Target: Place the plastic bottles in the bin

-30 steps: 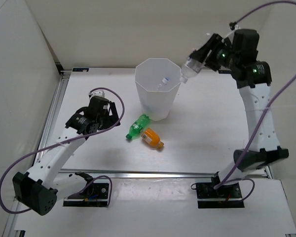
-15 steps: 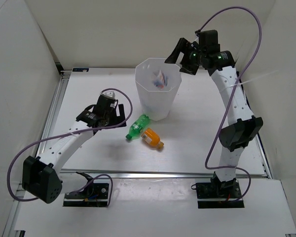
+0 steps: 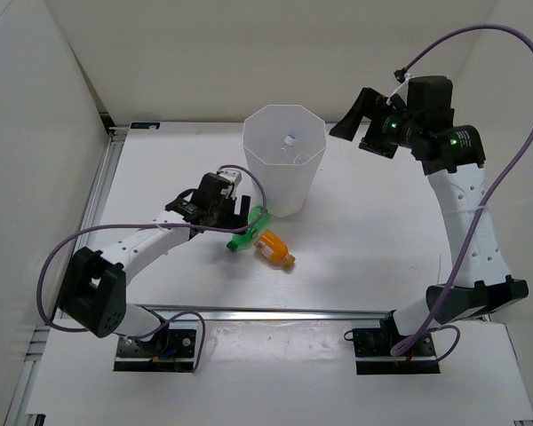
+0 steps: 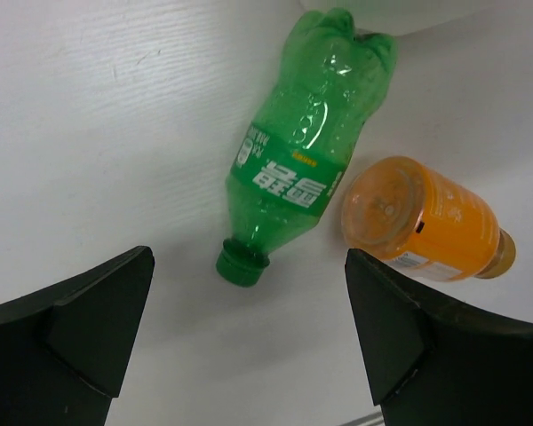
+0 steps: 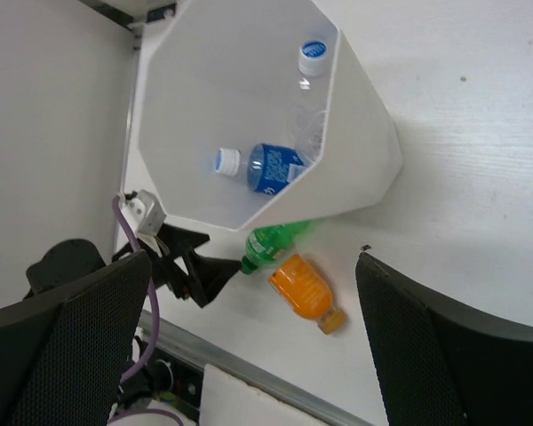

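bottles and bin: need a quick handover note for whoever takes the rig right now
Left hand: open, empty, above the green bottle at its cap end.
Right hand: open, empty, raised to the right of the bin.
Done: a blue-label bottle and at least one clear bottle lie inside the bin.
Left: green bottle and orange bottle lie side by side on the table by the bin's base; both must go in.

green bottle (image 4: pixel 298 186) lying beside orange bottle (image 4: pixel 422 222) | bin (image 3: pixel 289 191) upright, clear bottles (image 5: pixel 274 169) inside
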Controlling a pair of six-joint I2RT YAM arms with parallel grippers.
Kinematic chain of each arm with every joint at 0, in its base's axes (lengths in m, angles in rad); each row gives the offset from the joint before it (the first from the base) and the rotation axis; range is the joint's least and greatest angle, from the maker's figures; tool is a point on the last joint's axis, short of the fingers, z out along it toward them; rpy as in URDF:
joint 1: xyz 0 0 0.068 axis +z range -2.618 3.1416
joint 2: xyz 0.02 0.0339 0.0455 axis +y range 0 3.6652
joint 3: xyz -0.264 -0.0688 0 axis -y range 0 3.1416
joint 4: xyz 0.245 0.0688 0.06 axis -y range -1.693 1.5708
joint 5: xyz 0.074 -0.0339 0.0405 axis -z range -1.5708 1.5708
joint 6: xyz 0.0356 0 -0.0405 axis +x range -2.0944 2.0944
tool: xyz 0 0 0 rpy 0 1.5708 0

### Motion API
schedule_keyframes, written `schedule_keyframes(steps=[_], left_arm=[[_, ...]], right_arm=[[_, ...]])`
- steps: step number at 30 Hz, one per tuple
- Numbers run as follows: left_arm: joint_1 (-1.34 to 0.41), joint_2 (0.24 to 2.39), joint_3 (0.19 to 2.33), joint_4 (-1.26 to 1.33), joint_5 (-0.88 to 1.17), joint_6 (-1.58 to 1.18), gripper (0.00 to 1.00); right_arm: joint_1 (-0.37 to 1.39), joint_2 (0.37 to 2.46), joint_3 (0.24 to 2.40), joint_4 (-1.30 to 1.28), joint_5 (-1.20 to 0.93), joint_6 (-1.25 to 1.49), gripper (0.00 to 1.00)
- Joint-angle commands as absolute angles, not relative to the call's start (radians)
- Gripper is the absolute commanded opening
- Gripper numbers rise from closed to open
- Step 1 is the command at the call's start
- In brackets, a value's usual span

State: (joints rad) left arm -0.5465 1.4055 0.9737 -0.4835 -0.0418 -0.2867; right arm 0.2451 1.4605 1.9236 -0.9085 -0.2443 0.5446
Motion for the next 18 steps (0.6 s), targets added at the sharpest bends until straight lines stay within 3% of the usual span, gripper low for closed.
schedule_keyframes(steps=[1, 18], left_arm=[[-0.560, 1.445, 0.959, -0.368, -0.028, -0.206, 1.00], [-0.615, 1.746, 1.078, -0.227, -0.032, -0.219, 1.00]], right_arm=[[0.232, 1.476, 1.927, -0.962, -0.259, 0.479, 0.99], [0.221, 1.405, 1.868, -0.985, -0.301, 0.460, 0.99]])
